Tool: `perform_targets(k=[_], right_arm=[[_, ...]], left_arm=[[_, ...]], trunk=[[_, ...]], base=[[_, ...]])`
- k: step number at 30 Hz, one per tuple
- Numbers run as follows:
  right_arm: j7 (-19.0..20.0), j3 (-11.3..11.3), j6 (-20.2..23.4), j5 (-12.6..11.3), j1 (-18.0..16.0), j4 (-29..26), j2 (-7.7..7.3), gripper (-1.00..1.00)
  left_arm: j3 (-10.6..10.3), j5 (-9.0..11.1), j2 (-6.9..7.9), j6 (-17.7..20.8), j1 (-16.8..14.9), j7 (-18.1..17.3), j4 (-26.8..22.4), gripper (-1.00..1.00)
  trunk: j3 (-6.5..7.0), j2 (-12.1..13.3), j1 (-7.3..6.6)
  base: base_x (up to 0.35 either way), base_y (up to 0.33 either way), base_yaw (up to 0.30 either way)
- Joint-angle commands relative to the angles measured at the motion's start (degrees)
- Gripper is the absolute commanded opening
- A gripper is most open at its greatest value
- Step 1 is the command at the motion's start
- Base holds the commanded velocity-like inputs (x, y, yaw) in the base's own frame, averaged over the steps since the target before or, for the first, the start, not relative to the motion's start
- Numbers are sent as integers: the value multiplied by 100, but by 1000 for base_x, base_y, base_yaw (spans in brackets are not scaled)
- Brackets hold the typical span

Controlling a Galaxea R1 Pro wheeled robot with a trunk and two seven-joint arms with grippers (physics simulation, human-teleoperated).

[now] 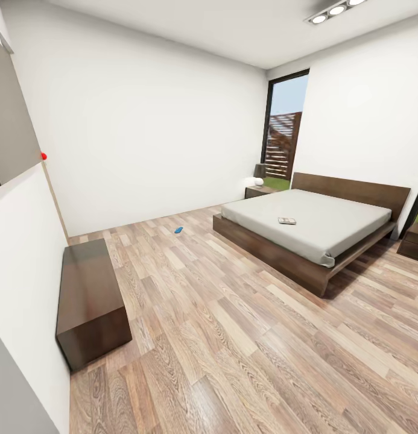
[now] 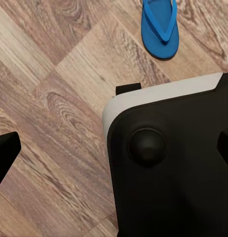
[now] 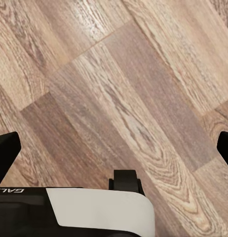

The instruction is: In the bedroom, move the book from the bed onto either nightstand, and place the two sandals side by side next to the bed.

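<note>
A: Where are the task's things seen?

B: The book (image 1: 286, 220) lies flat on the bed (image 1: 329, 232); one sandal (image 1: 178, 229) is on the floor far off, another sandal (image 2: 161, 27) beside the robot's base (image 2: 173, 163).

A: How would they handle?

B: Light, thin, probably flexible; an edge grip is judged best. Both tools' fingertips are spread wide apart, nothing held.

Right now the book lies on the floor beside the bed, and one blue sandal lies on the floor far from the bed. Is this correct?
Not quite. The book lies on the bed's grey mattress, not on the floor; the head view shows it. The rest holds: one blue sandal lies on the wood floor, well apart from the bed.
</note>
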Motion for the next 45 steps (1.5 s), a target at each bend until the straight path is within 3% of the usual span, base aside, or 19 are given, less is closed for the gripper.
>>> perform_targets(k=[1, 13, 20, 23, 28, 37, 43, 45], right_arm=[[4, -1, -19, 3, -2, 5, -1, 100], [4, 0, -19, 7, -4, 4, 1, 100], [4, 0, -19, 9, -2, 4, 16, 100], [4, -3, -19, 12, -4, 4, 22, 100], [2, -12, -19, 10, -2, 4, 19, 100], [-2, -16, -19, 8, -3, 4, 26, 100], [-4, -17, -19, 10, -3, 4, 31, 100], [-4, -19, -19, 8, -5, 4, 29, 100]], left_arm=[[-44, -5, 0, -19, -4, 35, 4, 100], [-35, 3, -13, 22, -36, 26, -248, 100], [2, 21, -32, 398, -461, 33, -521, 100], [27, 41, -50, 912, -834, 45, -601, 100], [50, 65, -96, 1441, -1308, 49, -658, 100], [57, 170, -207, 1718, -1766, 66, -684, 100], [59, 407, -246, 1803, -1988, 68, -688, 100], [57, 570, -255, 1823, -2049, 69, -690, 100]], trunk=[[-6, -3, 0], [-6, -3, 0], [-6, -3, 0], [-6, -3, 0], [-6, -3, 0], [-6, -3, 0], [-6, -3, 0], [-6, -3, 0]], base=[[0, 0, 0], [0, 0, 0], [0, 0, 0], [0, 0, 0], [0, 0, 0], [0, 0, 0], [0, 0, 0], [0, 0, 0]])
